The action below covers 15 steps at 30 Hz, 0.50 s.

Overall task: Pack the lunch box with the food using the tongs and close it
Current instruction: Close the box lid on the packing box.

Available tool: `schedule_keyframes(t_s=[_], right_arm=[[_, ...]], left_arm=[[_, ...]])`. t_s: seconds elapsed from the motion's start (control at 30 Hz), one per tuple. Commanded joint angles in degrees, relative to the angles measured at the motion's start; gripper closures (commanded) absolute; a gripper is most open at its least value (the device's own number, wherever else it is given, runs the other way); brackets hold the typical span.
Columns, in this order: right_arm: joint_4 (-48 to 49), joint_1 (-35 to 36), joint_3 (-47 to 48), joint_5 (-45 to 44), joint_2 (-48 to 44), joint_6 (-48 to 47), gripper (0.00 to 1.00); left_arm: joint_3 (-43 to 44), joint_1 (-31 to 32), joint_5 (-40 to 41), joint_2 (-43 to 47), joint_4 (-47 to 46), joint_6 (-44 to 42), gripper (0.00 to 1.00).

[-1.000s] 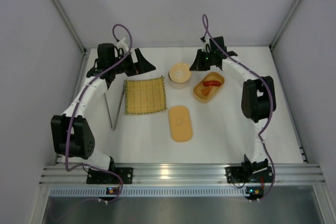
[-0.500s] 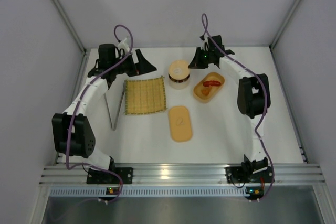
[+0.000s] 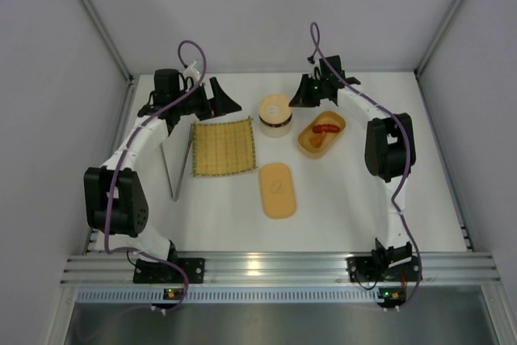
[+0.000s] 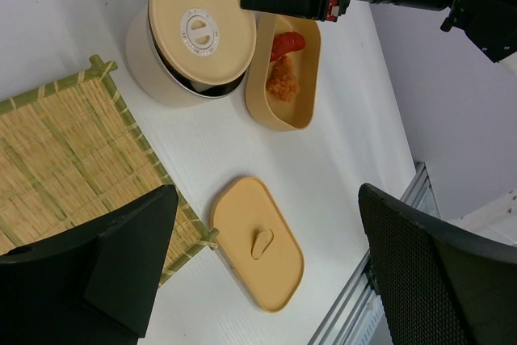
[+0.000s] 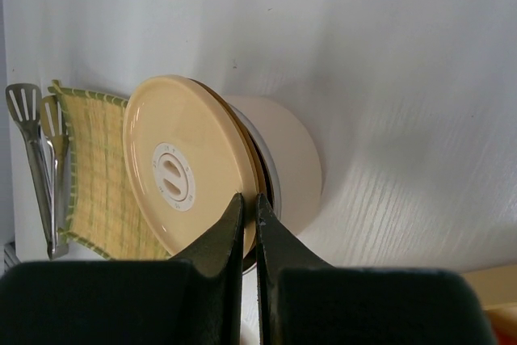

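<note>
1. Top external view, left arm. The arm rises from its base at the near left. Its elbow stands over the left edge of the worktop [image 3: 347, 199], and the forearm runs toward the far left corner. The wrist turns right, so the left pincer [image 3: 226, 101] points toward the round bowl [image 3: 276, 116], near the far edge of the woven mat [image 3: 223, 148]. Its jaws stand wide apart and hold nothing.
2. Top external view, right arm. The elbow folds high at the right side and the forearm slants away and to the left. The right pincer [image 3: 299, 99] hangs at the far side, between the round bowl and the lunch box [image 3: 305, 145].
3. Top external view, task items.
   - The lunch box lies uncovered just right of the round bowl, with food [image 3: 325, 128] inside.
   - Its flat lid [image 3: 277, 190] lies apart on the worktop, nearer the bases.
   - The tongs [image 3: 169, 171] lie on the worktop left of the woven mat, clear of both pincers.
4. Left wrist view. Two black fingers [image 4: 105, 272] frame the bottom edge, far apart, with nothing between them. A red piece and an orange crumbed piece lie in the lunch box. The round lid [image 4: 202, 18] sits askew on the round bowl.
5. Right wrist view. The fingers [image 5: 226, 236] are pressed together. Their tips overlap the lower rim of the round lid, but contact cannot be told. The tongs lie beyond the woven mat.
</note>
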<state>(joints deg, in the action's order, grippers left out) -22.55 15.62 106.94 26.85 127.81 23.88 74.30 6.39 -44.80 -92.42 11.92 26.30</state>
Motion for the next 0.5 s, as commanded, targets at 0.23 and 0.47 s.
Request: schedule_keyframes(t_s=[0.23, 0.47], right_arm=[[0.7, -0.2, -0.6, 1.1, -0.4, 1.6, 1.00], [0.3, -0.2, -1.6, 1.2, -0.5, 1.1, 1.00]], left_arm=[[0.1, -0.2, -1.6, 0.0, -3.7, 0.5, 0.02], [0.0, -0.2, -1.6, 0.0, -3.7, 0.4, 0.02]])
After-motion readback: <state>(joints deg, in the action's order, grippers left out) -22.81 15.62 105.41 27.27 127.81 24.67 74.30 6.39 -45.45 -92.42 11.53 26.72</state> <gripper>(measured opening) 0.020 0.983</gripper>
